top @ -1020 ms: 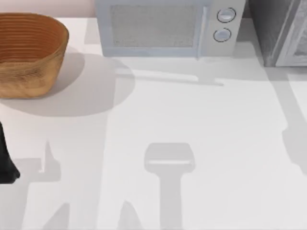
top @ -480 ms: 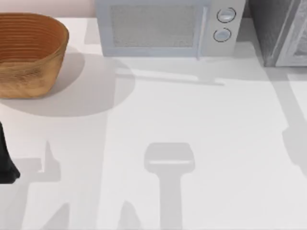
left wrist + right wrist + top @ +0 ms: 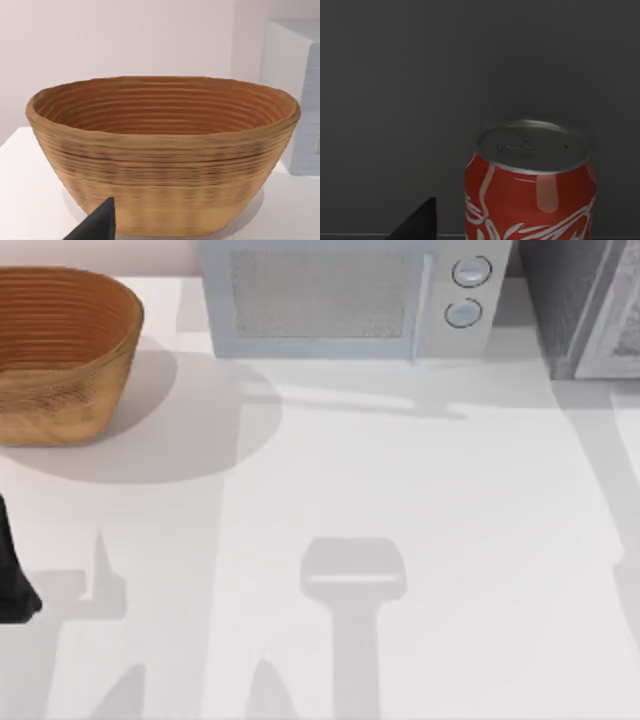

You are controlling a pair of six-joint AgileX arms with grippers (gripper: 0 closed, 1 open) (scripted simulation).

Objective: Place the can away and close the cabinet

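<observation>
The can stands upright and close in the right wrist view, red with white lettering and a silver top, against a dark grey surface. A dark tip of my right gripper shows beside the can, with a strip of grey between them. The grey cabinet stands at the table's back right corner, with a lighter panel at its right. My left arm is parked at the table's left edge, and a dark tip of its gripper points at the basket.
A woven brown basket sits at the back left. A white microwave with two round knobs stands at the back middle, its door shut. The white tabletop carries only shadows.
The arm shadow at the table's right edge has slid further right and nearly left the top view. The left arm, basket and microwave have not moved.
</observation>
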